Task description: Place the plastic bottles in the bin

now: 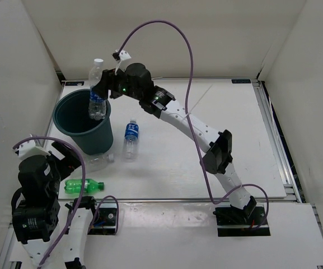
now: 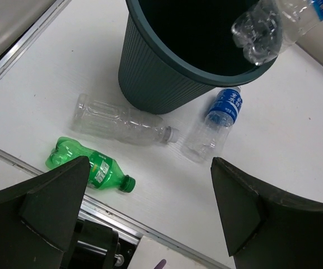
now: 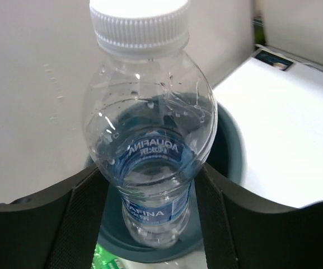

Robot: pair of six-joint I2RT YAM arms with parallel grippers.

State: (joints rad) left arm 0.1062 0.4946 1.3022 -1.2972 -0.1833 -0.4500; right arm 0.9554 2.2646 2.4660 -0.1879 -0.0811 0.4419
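Observation:
My right gripper (image 1: pixel 101 89) is opening around a clear blue-labelled bottle (image 1: pixel 97 89) with a white cap, upright over the mouth of the dark teal bin (image 1: pixel 85 124). In the right wrist view the bottle (image 3: pixel 150 151) sits between my fingers above the bin (image 3: pixel 228 162). A second blue-labelled bottle (image 1: pixel 130 138) lies right of the bin. A plain clear bottle (image 1: pixel 97 161) lies against the bin's base. A green bottle (image 1: pixel 84 186) lies near the front edge. My left gripper (image 2: pixel 150 207) is open and empty, above the front left of the table.
White walls enclose the table on three sides. A metal rail (image 1: pixel 172 199) runs along the front edge, with the arm bases in front of it. The right arm stretches diagonally across the table's middle.

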